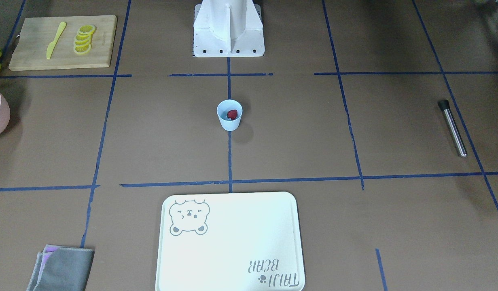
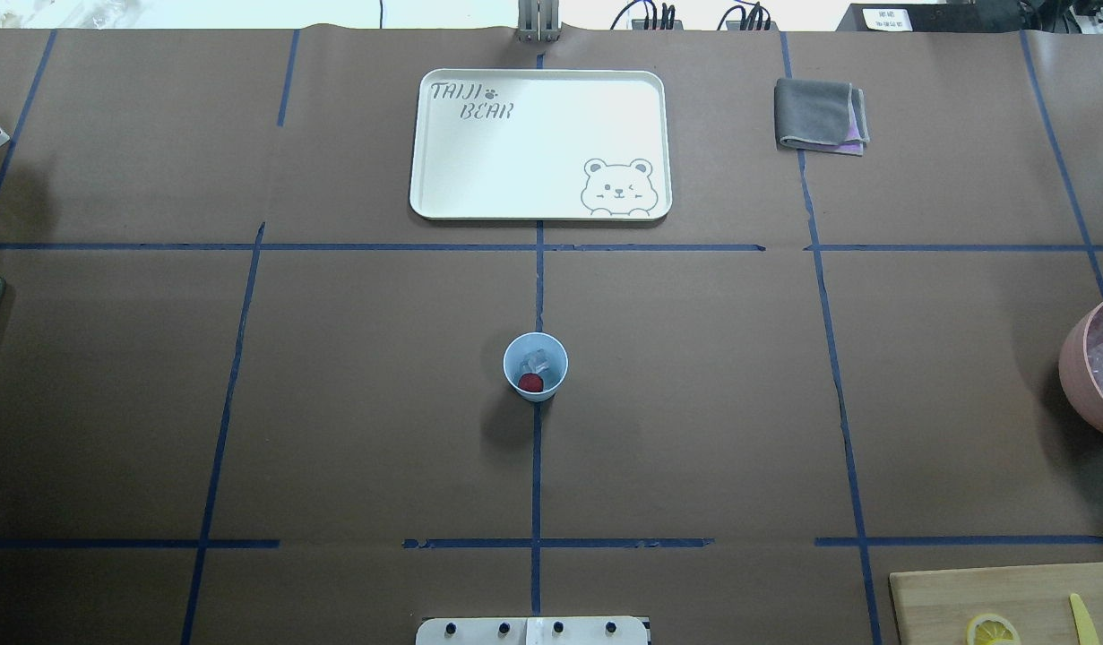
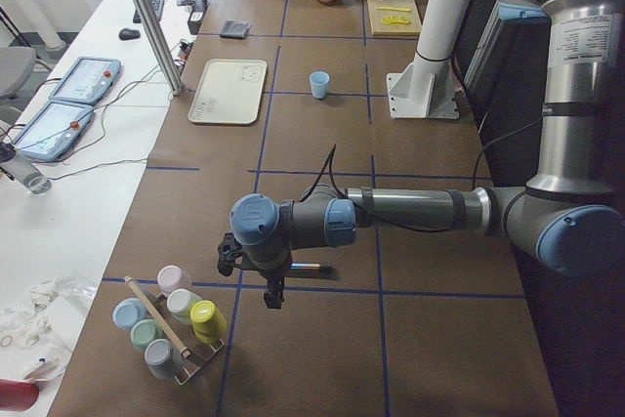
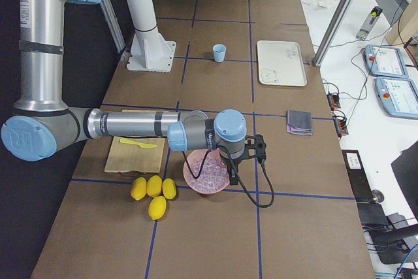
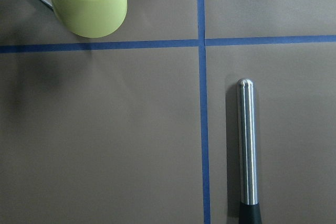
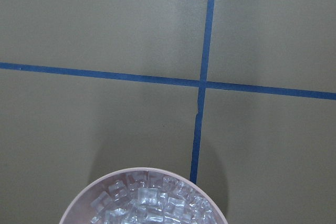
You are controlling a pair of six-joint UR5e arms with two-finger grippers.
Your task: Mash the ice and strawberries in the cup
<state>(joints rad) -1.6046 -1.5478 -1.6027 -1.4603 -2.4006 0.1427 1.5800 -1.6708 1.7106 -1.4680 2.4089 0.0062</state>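
Observation:
The pale blue cup stands upright at the table's middle, also seen from above as the cup. Inside it lie one red strawberry and a few lumps of ice. My left gripper hangs far from the cup, over a metal muddler lying flat on the table. My right gripper hovers at a pink bowl full of ice. Both grippers show only in the side views, so I cannot tell whether they are open or shut.
A white bear tray lies beyond the cup, with a folded grey cloth beside it. A wooden board carries lemon slices and a yellow knife. Whole lemons sit by the bowl. A rack of coloured cups stands near the left gripper.

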